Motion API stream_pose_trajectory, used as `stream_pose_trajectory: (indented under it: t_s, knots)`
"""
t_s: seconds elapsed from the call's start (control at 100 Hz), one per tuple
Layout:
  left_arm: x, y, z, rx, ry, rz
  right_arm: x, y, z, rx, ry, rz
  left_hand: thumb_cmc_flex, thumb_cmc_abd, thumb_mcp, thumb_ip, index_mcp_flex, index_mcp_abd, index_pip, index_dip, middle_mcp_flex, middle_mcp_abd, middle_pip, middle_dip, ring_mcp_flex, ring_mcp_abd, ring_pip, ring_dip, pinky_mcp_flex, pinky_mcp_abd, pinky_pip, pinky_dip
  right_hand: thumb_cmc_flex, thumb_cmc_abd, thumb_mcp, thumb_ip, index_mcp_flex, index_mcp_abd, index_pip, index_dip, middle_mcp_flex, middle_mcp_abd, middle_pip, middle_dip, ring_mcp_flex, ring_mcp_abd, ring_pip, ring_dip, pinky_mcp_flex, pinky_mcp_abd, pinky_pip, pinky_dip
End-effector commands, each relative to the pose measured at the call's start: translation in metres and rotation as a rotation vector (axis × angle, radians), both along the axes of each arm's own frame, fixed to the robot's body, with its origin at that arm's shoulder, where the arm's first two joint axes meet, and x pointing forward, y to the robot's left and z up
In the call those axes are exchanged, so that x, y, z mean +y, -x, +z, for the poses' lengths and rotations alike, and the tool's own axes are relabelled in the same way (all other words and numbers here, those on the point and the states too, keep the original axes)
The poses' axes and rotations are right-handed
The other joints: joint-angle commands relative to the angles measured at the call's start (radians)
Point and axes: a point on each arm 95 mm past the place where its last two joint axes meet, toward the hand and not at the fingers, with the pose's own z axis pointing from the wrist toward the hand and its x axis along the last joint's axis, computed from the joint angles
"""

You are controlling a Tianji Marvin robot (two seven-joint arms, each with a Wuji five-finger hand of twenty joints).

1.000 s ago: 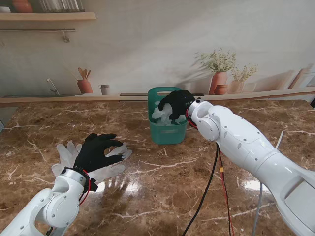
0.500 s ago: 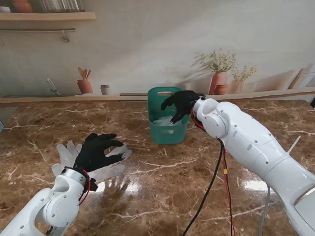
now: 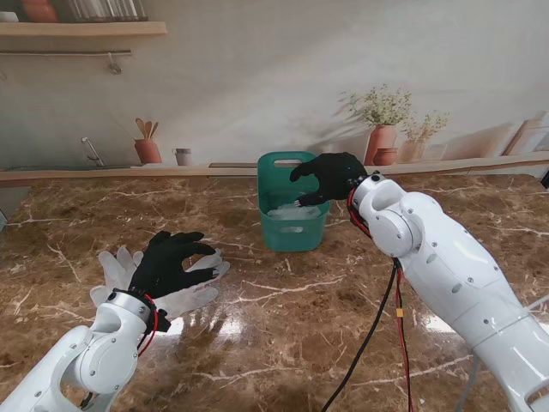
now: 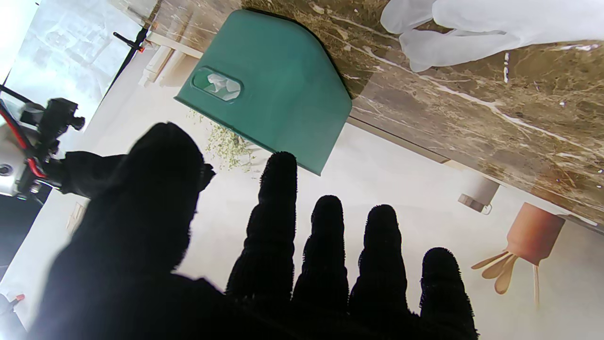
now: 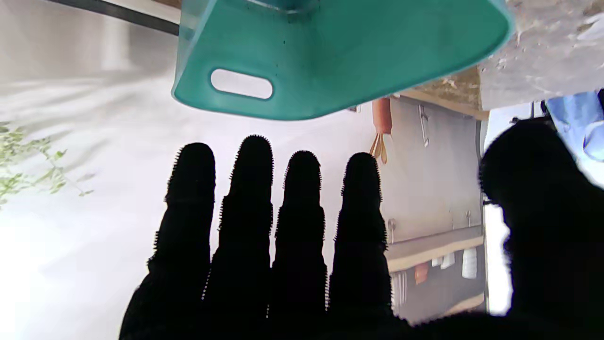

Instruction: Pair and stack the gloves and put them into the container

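Stand view: a green container (image 3: pixel 292 206) sits on the brown marble table (image 3: pixel 283 309), at about 12 o'clock from the table's middle, with a slot handle in the wall facing the robot. Pale translucent gloves in the container (image 3: pixel 290 211) lie bunched inside it; through the slot in the left wrist view the same pale material (image 4: pixel 218 85) shows. The right hand (image 3: pixel 330 178), in a black covering, hovers at the container's 2 o'clock rim, fingers spread and slightly curled, holding nothing; in the right wrist view its four fingers (image 5: pixel 302 217) stand straight and side by side, thumb apart, with the container (image 5: pixel 339 52) beyond them. At about 9 o'clock from the table's middle, a second set of gloves on the table (image 3: pixel 176 287) lies flat, fingers fanned. The left hand (image 3: pixel 170 264) hovers over them, fingers splayed, gripping nothing that can be seen. In the left wrist view, its fingers (image 4: pixel 325 245) are extended and separated, with glove fingers (image 4: pixel 476 28) on the marble.
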Motion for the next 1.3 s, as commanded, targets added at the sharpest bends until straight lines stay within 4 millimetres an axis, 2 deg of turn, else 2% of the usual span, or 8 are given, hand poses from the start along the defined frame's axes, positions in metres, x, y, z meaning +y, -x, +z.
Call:
stream_pose_trajectory:
  t_s: [0.0, 0.23, 0.37, 0.6, 0.72, 0.84, 1.04, 1.29]
  knots:
    - [0.0, 0.0, -0.002, 0.006, 0.0, -0.001, -0.011, 0.015, -0.022, 0.017, -0.026, -0.014, 0.027, 0.029, -0.036, 0.025, -0.005, -0.007, -0.016, -0.007, -0.016, 0.0, -0.023, -0.013, -0.031, -0.027, -0.034, -0.005, -0.007, 0.002, 0.018, 0.027, -0.014, 0.018, -0.025, 0.053, 0.024, 0.016, 0.017, 0.011, 0.012, -0.001, -0.009, -0.005, -0.024, -0.018, -0.016, -0.033, 0.007, -0.033, -0.024, -0.035]
    - [-0.001, -0.006, -0.006, 0.017, 0.008, -0.007, -0.03, 0.064, -0.038, -0.011, -0.116, -0.036, 0.032, 0.029, -0.034, 0.025, -0.019, 0.002, -0.03, -0.017, -0.021, 0.0, -0.017, -0.01, -0.033, -0.022, -0.028, -0.001, 0.008, -0.026, 0.062, 0.011, -0.054, 0.043, -0.014, 0.061, 0.013, 0.032, 0.009, 0.007, -0.005, 0.009, -0.025, -0.017, -0.068, -0.029, -0.043, -0.075, -0.021, -0.057, -0.064, -0.103]
    - [0.0, -0.01, -0.007, 0.024, 0.008, -0.008, -0.038, 0.092, -0.058, -0.002, -0.162, -0.053, 0.032, 0.028, -0.03, 0.025, -0.023, 0.005, -0.034, -0.022, -0.022, -0.001, -0.014, -0.008, -0.033, -0.022, -0.023, 0.0, 0.011, -0.045, 0.072, -0.009, -0.065, 0.051, -0.008, 0.062, 0.008, 0.037, 0.004, 0.005, -0.013, 0.012, -0.03, -0.022, -0.078, -0.027, -0.047, -0.086, -0.03, -0.061, -0.076, -0.121]
    - [0.008, -0.016, -0.006, 0.051, -0.034, -0.019, -0.046, 0.123, -0.093, 0.05, -0.177, -0.081, 0.024, 0.014, 0.008, 0.021, -0.033, -0.002, -0.036, -0.031, -0.012, -0.002, -0.01, -0.005, -0.022, -0.026, -0.016, 0.001, 0.004, -0.02, 0.132, -0.045, -0.07, 0.055, -0.003, 0.062, 0.011, 0.029, 0.003, 0.006, -0.018, 0.01, -0.032, -0.025, -0.088, -0.029, -0.044, -0.093, -0.046, -0.061, -0.082, -0.141]
    - [0.022, -0.024, 0.0, 0.079, -0.116, -0.04, -0.049, 0.129, -0.107, 0.081, -0.177, -0.097, 0.028, -0.007, 0.074, 0.016, -0.042, -0.043, -0.028, -0.029, 0.019, 0.006, -0.006, -0.003, 0.005, -0.007, -0.006, 0.008, -0.005, 0.037, 0.216, -0.029, -0.068, 0.057, 0.0, 0.062, 0.011, 0.028, 0.003, 0.007, -0.022, 0.008, -0.033, -0.026, -0.095, -0.029, -0.044, -0.095, -0.055, -0.061, -0.084, -0.147]
    - [0.044, -0.035, 0.008, 0.119, -0.22, -0.069, -0.051, 0.13, -0.116, 0.105, -0.179, -0.109, 0.026, -0.068, 0.224, 0.003, -0.044, -0.072, -0.004, -0.018, 0.03, 0.005, 0.004, 0.003, 0.009, -0.001, 0.0, 0.023, -0.01, 0.046, 0.258, -0.032, -0.066, 0.06, 0.002, 0.061, 0.011, 0.026, 0.003, 0.008, -0.028, 0.009, -0.035, -0.026, -0.101, -0.03, -0.044, -0.095, -0.062, -0.059, -0.085, -0.151]
    - [0.085, -0.047, 0.02, 0.204, -0.391, -0.193, -0.049, 0.128, -0.126, 0.135, -0.191, -0.118, 0.055, -0.177, 0.424, -0.017, -0.017, -0.119, 0.054, 0.01, 0.084, -0.024, 0.054, 0.061, 0.021, -0.031, 0.033, 0.068, -0.009, 0.033, 0.278, -0.02, -0.061, 0.062, 0.007, 0.06, 0.009, 0.023, 0.003, 0.009, -0.038, 0.009, -0.037, -0.027, -0.112, -0.029, -0.045, -0.095, -0.075, -0.056, -0.087, -0.155]
    - [0.125, -0.048, 0.004, 0.334, -0.5, -0.259, -0.042, 0.123, -0.129, 0.148, -0.213, -0.113, 0.042, -0.248, 0.468, -0.022, -0.045, -0.16, 0.065, 0.018, 0.028, -0.052, 0.068, 0.159, -0.047, -0.046, 0.037, 0.116, -0.016, 0.006, 0.205, -0.036, -0.057, 0.064, 0.013, 0.057, 0.01, 0.022, 0.003, 0.012, -0.042, 0.009, -0.037, -0.028, -0.113, -0.028, -0.043, -0.093, -0.077, -0.056, -0.086, -0.157]
